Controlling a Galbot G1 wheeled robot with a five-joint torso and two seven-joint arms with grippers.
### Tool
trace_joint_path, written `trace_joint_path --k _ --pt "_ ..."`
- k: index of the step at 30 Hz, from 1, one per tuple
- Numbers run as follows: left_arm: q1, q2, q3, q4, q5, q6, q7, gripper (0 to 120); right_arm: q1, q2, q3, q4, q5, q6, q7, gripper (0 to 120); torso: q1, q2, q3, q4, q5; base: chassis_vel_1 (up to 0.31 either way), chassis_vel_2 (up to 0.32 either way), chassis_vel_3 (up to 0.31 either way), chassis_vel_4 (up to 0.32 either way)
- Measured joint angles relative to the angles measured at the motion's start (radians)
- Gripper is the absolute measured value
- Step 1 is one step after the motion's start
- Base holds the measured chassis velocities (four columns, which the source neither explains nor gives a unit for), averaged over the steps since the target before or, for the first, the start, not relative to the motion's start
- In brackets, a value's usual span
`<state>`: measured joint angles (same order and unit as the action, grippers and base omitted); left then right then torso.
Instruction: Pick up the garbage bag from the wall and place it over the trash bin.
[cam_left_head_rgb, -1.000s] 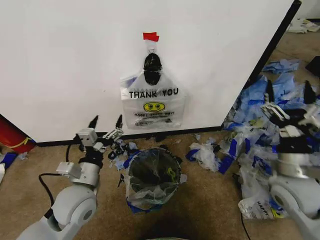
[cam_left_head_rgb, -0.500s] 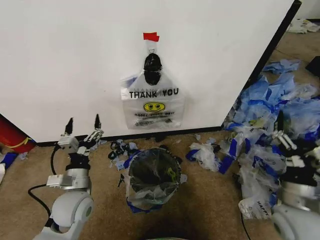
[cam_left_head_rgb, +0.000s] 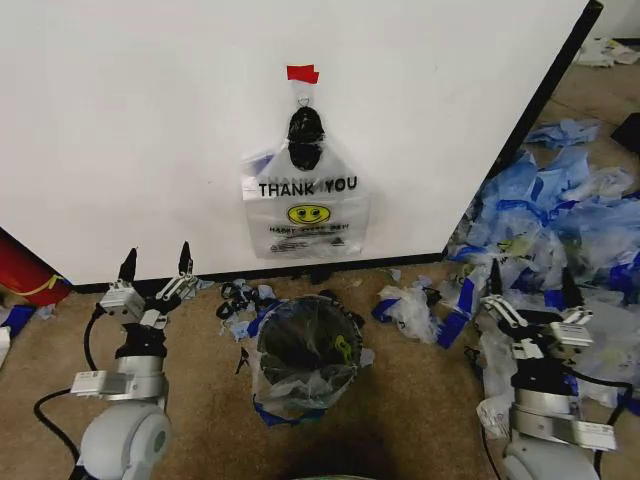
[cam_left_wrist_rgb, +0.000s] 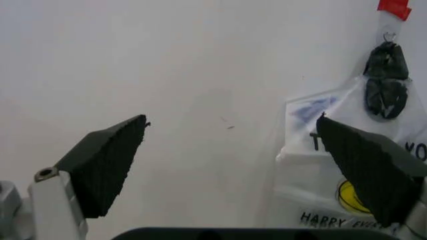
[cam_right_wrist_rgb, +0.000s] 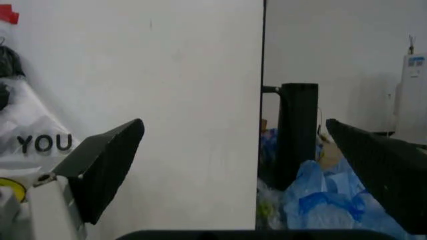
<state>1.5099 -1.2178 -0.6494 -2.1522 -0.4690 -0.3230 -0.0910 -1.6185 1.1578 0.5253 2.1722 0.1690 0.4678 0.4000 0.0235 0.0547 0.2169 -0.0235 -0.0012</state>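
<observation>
The garbage bag (cam_left_head_rgb: 305, 200), see-through with a yellow smiley face and "THANK YOU" print, hangs flat on the white wall (cam_left_head_rgb: 150, 120) from a black hook under a red tape piece (cam_left_head_rgb: 302, 73). It also shows in the left wrist view, bag (cam_left_wrist_rgb: 347, 165), and in the right wrist view, bag (cam_right_wrist_rgb: 33, 145). Below it on the carpet stands the black mesh trash bin (cam_left_head_rgb: 305, 352), lined with a clear bag. My left gripper (cam_left_head_rgb: 155, 268) is open, low and to the left of the bin, fingers pointing at the wall. My right gripper (cam_left_head_rgb: 530, 290) is open, low at the right, over the loose bags.
A mass of blue-and-clear plastic bags (cam_left_head_rgb: 560, 230) covers the floor right of the wall's black edge. Scraps lie between the bin and the wall base. A red cylinder (cam_left_head_rgb: 25, 272) sits at far left. A black post (cam_right_wrist_rgb: 297, 135) stands beyond the wall's edge.
The right arm has drawn down and back from the wall. The left gripper moved left; the right gripper dropped from the upper right to beside the bags. The bag still hangs unmoved.
</observation>
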Motion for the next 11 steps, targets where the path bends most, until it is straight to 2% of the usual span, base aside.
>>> trace_joint_path --k 11 --pt "0.000 0.004 -0.009 0.002 0.002 -0.005 0.001 100 0.025 0.007 -0.016 -0.026 -0.011 0.004 -0.001 100 0.000 0.000 0.000 -0.0002 0.0000 0.000 0.000 0.000 0.000"
